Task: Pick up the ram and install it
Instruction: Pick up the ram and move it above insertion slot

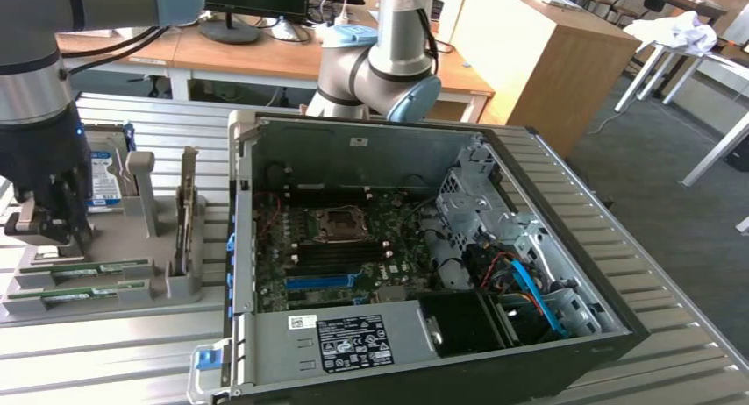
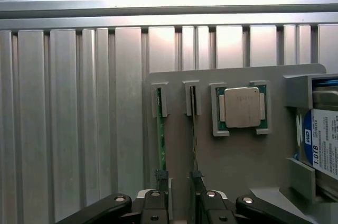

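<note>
Gripper [image 2: 178, 179]: jaws apart, holding nothing, over the ends of the slots.
Ram [image 2: 160, 139]: standing on edge in a slot at the corner of the grey holder [image 2: 237, 171].
Second stick [image 2: 194, 129]: just beside, in its own slot.
CPU [image 2: 242, 108]: in the next pocket.
Computer case [image 1: 351, 151]: beside the holder, its side open.

I work on a shiny metal table [image 1: 105, 370] with long grooves. In the exterior view, a brown wooden desk [image 1: 269, 59] stands behind it at twelve o'clock, with a black screen stand [image 1: 228, 30] on top. At one o'clock is a big wooden cabinet [image 1: 550, 54]. At three o'clock the floor [image 1: 655, 159] is dark grey. The room is bright.
</note>
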You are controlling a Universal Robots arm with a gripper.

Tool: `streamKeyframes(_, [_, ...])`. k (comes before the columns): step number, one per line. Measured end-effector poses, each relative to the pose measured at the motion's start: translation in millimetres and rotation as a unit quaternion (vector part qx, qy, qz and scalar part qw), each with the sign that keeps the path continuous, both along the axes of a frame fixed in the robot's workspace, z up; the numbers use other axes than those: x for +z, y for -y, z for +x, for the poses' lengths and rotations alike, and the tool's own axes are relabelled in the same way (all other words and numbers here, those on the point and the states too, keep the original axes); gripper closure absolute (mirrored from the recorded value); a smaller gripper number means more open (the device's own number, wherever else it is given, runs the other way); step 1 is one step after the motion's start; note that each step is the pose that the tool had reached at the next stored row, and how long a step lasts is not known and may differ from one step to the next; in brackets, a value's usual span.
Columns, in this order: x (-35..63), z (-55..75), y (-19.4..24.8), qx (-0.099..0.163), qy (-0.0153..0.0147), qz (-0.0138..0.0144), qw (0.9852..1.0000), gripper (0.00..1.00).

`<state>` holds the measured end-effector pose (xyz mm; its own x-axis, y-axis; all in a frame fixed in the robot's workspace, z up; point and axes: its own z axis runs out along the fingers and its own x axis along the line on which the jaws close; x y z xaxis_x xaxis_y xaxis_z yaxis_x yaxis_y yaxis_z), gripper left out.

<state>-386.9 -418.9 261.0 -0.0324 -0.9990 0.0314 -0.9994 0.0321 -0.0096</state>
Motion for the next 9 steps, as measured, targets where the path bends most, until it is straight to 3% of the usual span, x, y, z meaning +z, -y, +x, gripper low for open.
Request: streamKeyframes(9, [-9.4, 0.0, 0.0, 0.0, 0.0, 0.0, 1.0, 0.7])
